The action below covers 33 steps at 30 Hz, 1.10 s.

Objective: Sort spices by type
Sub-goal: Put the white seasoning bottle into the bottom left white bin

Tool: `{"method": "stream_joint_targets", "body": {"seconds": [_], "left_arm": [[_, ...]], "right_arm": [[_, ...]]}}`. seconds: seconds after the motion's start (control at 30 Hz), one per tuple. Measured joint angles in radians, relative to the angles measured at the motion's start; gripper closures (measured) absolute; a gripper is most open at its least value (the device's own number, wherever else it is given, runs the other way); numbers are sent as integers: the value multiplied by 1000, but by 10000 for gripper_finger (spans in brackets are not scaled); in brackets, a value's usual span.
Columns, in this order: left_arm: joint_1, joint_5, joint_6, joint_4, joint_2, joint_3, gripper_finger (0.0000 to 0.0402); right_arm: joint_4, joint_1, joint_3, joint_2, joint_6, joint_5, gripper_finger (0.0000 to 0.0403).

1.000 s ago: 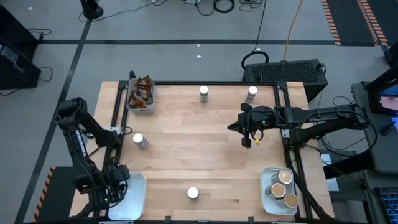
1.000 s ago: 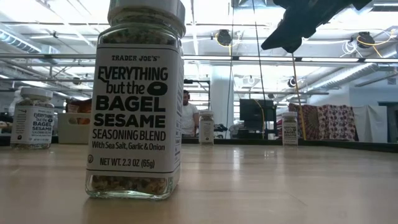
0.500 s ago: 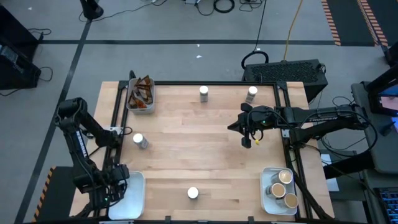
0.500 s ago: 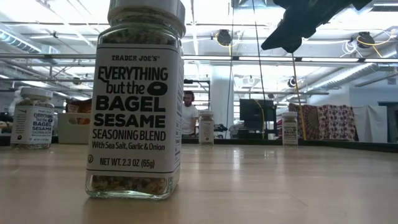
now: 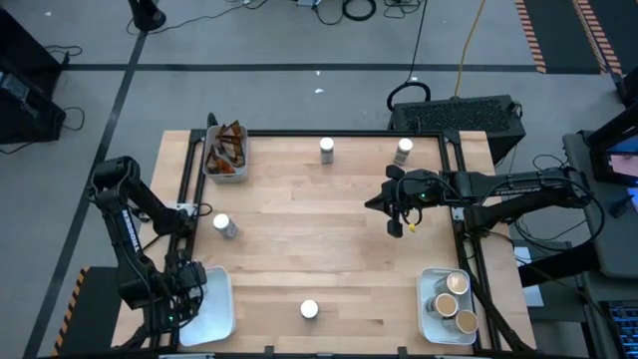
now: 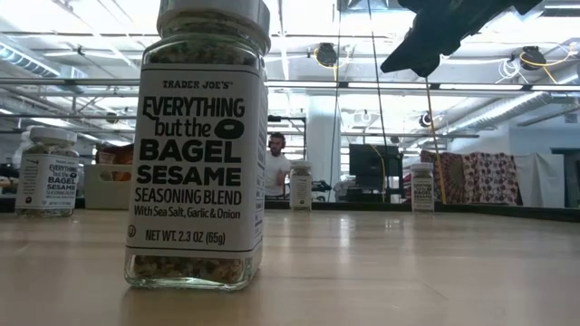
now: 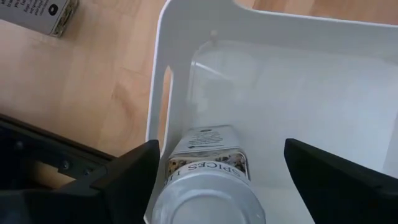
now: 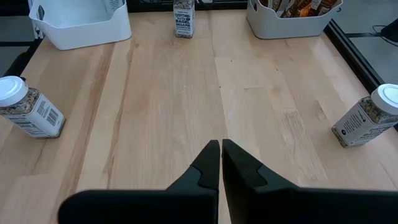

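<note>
The spices are spread over the table. A white-lidded jar (image 7: 208,180) stands inside the near-left white tray (image 5: 217,309), close to its wall (image 7: 158,93). My left gripper (image 7: 217,186) points down over it, open, one finger on either side and clear of the jar. Other white-lidded jars stand on the wood: two at the far edge (image 5: 326,149) (image 5: 403,150), one at the left (image 5: 224,225), one near the front (image 5: 309,309). Above the table's right half hangs my right gripper (image 5: 396,227), shut and with nothing in it.
A white tray (image 5: 211,165) at the far left holds dark brown sachets (image 5: 226,148). At the near right, another tray (image 5: 429,314) holds tan-lidded jars (image 5: 454,299). Bare wood (image 5: 319,229) lies between them. A person shows in the room behind (image 6: 275,163).
</note>
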Motion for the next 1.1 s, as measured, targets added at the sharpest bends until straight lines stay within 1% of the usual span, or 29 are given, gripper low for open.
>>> {"method": "stream_joint_targets", "body": {"seconds": [0.23, 0.37, 0.5, 0.6, 0.67, 0.73, 0.8, 0.97, 1.1], "left_arm": [[22, -11, 13, -13, -40, 17, 53], [56, -94, 68, -55, -60, 78, 53], [111, -190, 103, -133, -71, 150, 53], [173, -245, 106, -167, -79, 190, 53], [236, -295, 143, -163, -90, 202, 53], [319, -346, 243, -122, -95, 202, 52], [414, -364, 394, -54, -95, 202, 52], [672, -347, 825, 202, -84, 188, 52], [851, -342, 1116, 389, -61, 187, 52]], "right_arm": [[0, 0, 0, 0, 6, 0, 403], [0, 0, 0, 0, 11, 0, 403], [0, 0, 0, 0, 11, 0, 403], [0, 0, 0, 0, 11, 0, 403], [0, 0, 0, 0, 11, 0, 403], [0, 0, 0, 0, 10, 0, 403], [0, 0, 0, 0, 10, 0, 403], [0, 0, 0, 0, 8, 0, 403], [0, 0, 0, 0, 0, 0, 403]]}}
